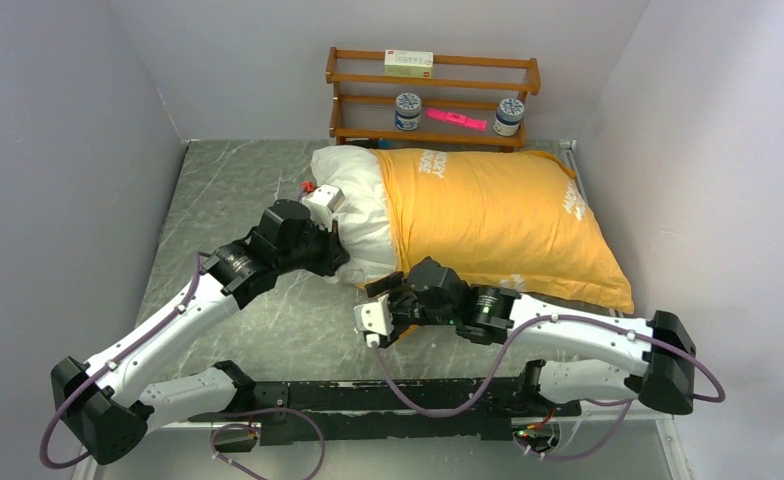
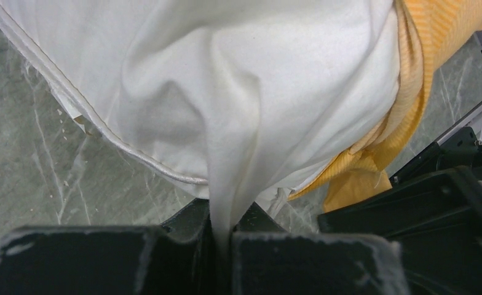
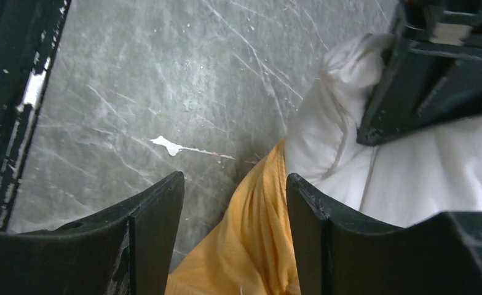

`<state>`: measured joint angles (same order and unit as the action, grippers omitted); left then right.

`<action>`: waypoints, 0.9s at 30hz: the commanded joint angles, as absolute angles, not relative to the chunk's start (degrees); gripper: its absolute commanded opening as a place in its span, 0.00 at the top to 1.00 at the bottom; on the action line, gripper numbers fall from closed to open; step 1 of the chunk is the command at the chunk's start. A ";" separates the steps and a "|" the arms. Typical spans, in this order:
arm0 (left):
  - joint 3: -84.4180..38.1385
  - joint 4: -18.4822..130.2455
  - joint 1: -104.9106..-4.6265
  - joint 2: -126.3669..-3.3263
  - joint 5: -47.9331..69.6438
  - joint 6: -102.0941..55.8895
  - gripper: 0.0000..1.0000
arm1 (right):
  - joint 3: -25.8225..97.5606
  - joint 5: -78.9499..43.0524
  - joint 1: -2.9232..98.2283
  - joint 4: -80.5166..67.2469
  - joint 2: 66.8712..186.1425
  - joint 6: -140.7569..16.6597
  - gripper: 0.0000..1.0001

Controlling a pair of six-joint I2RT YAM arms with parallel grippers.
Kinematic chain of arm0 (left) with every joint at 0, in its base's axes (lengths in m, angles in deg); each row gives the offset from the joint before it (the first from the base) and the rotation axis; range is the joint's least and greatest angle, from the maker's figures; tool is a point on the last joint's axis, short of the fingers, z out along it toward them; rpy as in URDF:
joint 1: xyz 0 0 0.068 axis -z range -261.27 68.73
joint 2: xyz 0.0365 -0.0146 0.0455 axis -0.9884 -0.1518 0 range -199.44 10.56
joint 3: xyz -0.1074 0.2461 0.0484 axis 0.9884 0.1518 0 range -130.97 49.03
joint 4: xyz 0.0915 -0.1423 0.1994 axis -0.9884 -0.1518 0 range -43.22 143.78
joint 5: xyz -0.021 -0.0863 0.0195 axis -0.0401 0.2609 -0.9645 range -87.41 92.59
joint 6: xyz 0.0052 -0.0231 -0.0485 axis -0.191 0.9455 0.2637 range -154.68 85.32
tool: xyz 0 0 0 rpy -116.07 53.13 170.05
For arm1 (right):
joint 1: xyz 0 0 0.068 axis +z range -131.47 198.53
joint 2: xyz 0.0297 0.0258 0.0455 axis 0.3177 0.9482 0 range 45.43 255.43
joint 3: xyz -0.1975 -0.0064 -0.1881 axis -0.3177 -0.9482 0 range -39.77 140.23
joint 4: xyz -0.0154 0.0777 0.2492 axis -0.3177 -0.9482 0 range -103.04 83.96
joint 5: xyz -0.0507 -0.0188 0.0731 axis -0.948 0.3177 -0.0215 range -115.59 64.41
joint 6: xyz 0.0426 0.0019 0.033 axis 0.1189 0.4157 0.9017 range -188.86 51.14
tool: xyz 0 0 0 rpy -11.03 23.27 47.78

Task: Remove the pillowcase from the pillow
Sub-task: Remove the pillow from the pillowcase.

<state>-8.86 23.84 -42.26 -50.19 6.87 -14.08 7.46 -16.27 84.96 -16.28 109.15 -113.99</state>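
Noted: my left pincer (image 2: 221, 228) was clamped on a fold of the white pillow (image 1: 360, 205) at its bared left end. My right pincer (image 3: 235, 187) stood open, jaws astride the near corner of the pillowcase (image 1: 498, 215) hem, not gripping it. The pillow lay with its long axis across the table (image 1: 238, 180), left to right. The pillowcase covered its right part, mouth facing left, so I judged the cover must travel rightward; my right arm was nearer that hem. Surface: grey, veined, smooth. Room: pale walls (image 1: 68, 120), wooden shelf (image 1: 363, 101) close behind the pillow

Wooden rack (image 1: 478, 62): box (image 1: 408, 63), jars (image 1: 407, 111), pink marker (image 1: 457, 119).
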 commanded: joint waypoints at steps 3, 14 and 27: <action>-13.20 30.04 -42.42 -49.12 10.64 -14.73 0.95 | 11.18 -16.42 85.15 -14.86 113.48 -123.36 0.37; -14.88 29.15 -42.44 -49.90 11.92 -15.86 0.95 | 11.19 -22.70 85.13 -12.17 117.40 -124.67 0.46; -16.50 28.71 -42.44 -50.04 12.87 -15.91 0.95 | 7.96 -30.73 85.08 -13.60 117.68 -125.85 0.52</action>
<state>-11.18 22.62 -42.46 -51.22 9.56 -14.72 8.68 -25.73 85.18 -13.46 117.46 -125.46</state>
